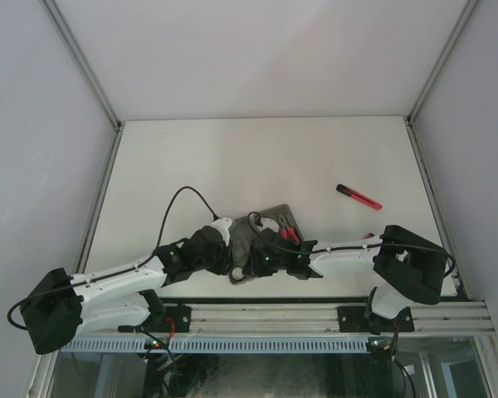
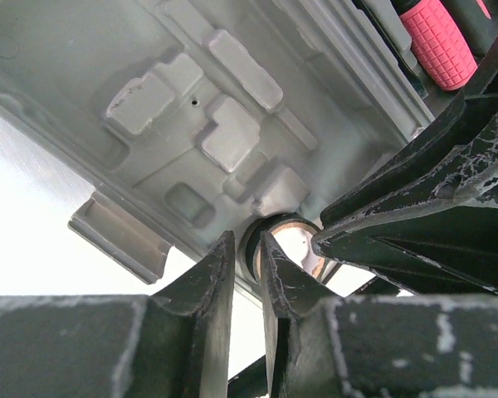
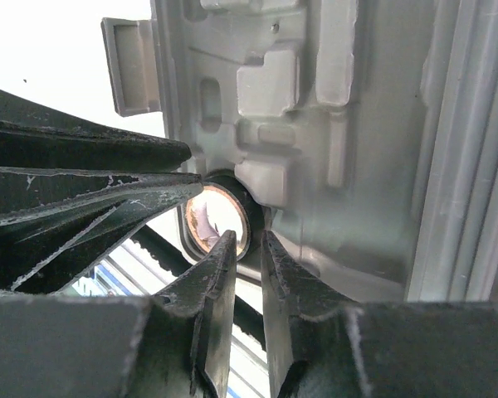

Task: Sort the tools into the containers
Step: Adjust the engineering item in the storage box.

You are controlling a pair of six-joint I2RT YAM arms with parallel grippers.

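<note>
Black, scuffed plastic fills the lower half of both wrist views, where we see the left gripper (image 2: 247,245) and the right gripper (image 3: 249,242) meeting nose to nose over one small thing. That thing is a black ring (image 2: 284,245) with a pale, coppery inner face, lying flat at the fingertips of both.

The left fingers (image 2: 212,290) stand narrow, with only a thin slit between them, and one side of the ring's rim sits pinched in that slit. The right fingers (image 3: 214,286) are just as narrow, and the other side of the rim is caught between their tips. We read the ring as held from both sides at once, each gripper's tips close beside the other's.

Directly beyond both sets of fingertips lies the grey moulded plastic case (image 2: 174,108). It is open, and its inside is a field of raised blocks and shaped recesses. The ring is at the case's edge, by a rounded recess there; we cannot tell whether it touches the case.

To the left of the left fingers, a grey latch tab (image 2: 120,236) juts from the case's rim over the white table (image 1: 232,157). Well beyond the left fingertips and to their right, a red knurled handle (image 2: 438,41) lies in the far part of the case.

From above, a slim red-and-black stick tool (image 1: 358,196) lies on the table, well apart from both pairs of fingers, on the right arm's side.
</note>
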